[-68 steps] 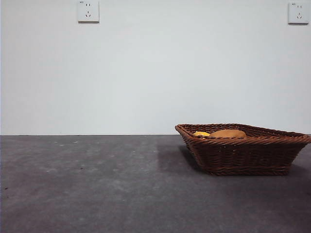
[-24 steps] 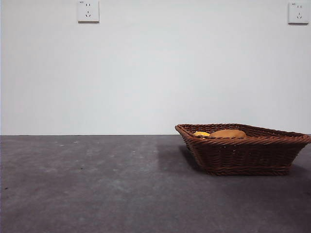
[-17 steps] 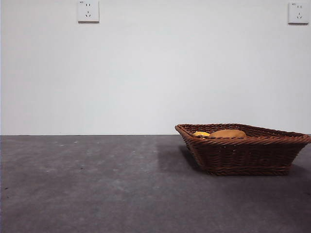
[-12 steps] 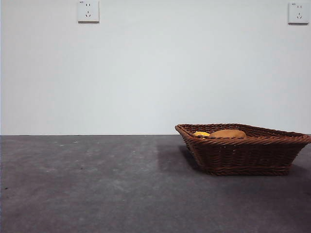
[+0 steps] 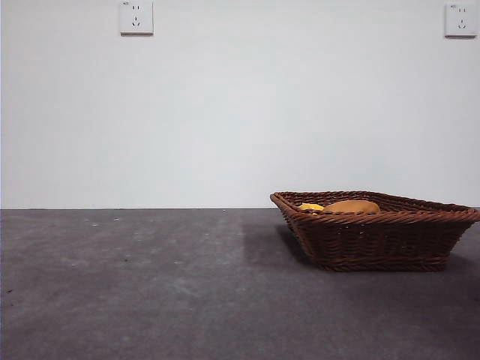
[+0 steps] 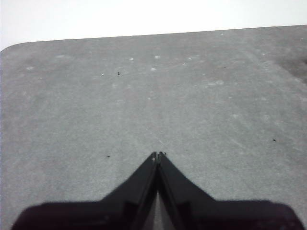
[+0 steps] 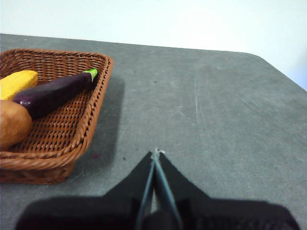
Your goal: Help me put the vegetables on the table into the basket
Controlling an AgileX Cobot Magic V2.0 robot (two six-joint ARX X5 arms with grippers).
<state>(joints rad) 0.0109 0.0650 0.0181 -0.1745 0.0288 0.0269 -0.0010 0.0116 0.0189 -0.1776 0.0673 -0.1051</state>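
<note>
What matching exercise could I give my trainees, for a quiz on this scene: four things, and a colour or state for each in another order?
Things:
1. eggplant
2. corn
3. potato
4. right tool

Colour or state:
A. yellow, in the basket
B. shut, over the table beside the basket
C. dark purple with a green stem
D. tan, in the basket

Pairs: 1-C, 2-A, 3-D, 4-B
</note>
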